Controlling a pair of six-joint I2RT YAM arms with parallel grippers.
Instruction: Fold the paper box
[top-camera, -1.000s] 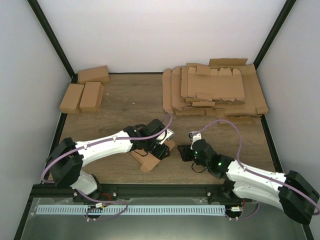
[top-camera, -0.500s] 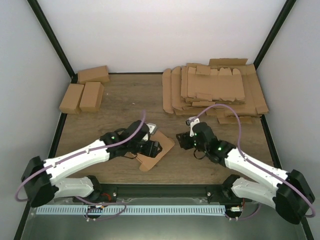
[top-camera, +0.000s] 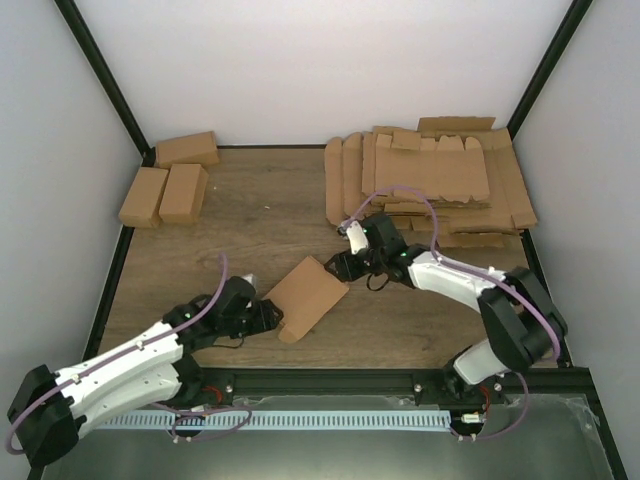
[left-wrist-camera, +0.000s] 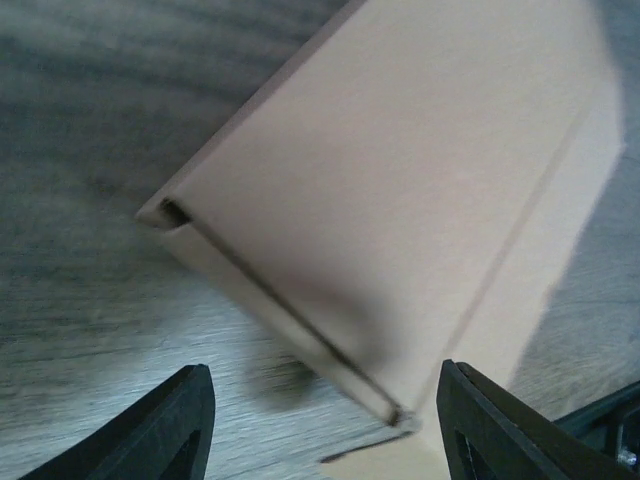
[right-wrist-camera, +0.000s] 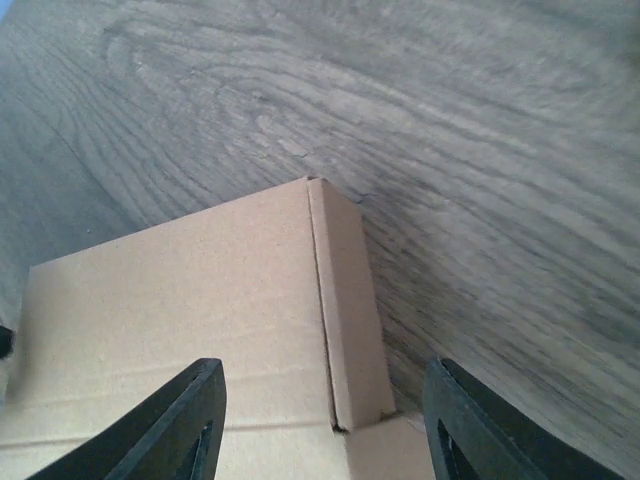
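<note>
Top external, box position: the paper box (top-camera: 308, 297) lies flat on the worktop (top-camera: 250, 215), about midway across and toward the near edge.
Long axis: diagonal, running from near-left to far-right.
Fold state: flattened with doubled layers and a tab showing at the near end. Judged part-folded, not yet a closed carton.
Left hand: the left hand (top-camera: 266, 313) sits just beside the near-left end of the box. In the left wrist view its fingers (left-wrist-camera: 185, 425) stand apart with nothing clamped, and the box edge is directly ahead.
Right hand: the right hand (top-camera: 342, 268) sits at the far-right corner of the box. In the right wrist view its fingers (right-wrist-camera: 195, 420) stand apart and hold nothing, with the box corner ahead and offset left.
Governing relation: the box lies between the two hands, and each hand faces one end of the long axis.
Nearer arm: neither clearly, as both are just beside their own end.
Next move, judged: one hand grips a flap or edge at its end while the other steadies the opposite end.
Other items: the stack of flat blanks (top-camera: 430, 190) at far right and three folded cartons (top-camera: 170, 185) at far left, both well apart from the box.
</note>
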